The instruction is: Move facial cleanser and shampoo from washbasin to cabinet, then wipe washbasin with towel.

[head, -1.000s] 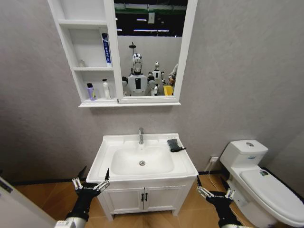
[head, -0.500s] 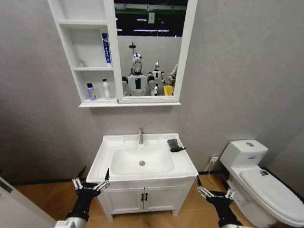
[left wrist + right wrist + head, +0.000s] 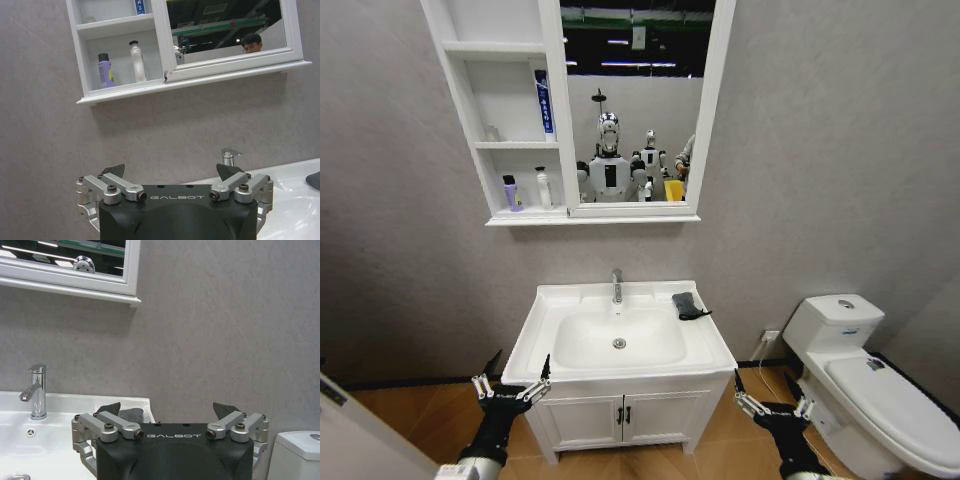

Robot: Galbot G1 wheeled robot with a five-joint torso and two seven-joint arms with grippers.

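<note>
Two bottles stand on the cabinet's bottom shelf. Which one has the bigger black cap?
The purple bottle, the one farther from the mirror. Its neighbour, the white bottle, is taller and slimmer, white with a small dark cap.

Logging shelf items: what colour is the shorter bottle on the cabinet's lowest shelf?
Purple bottle with a black cap, best seen in the left wrist view.
</note>
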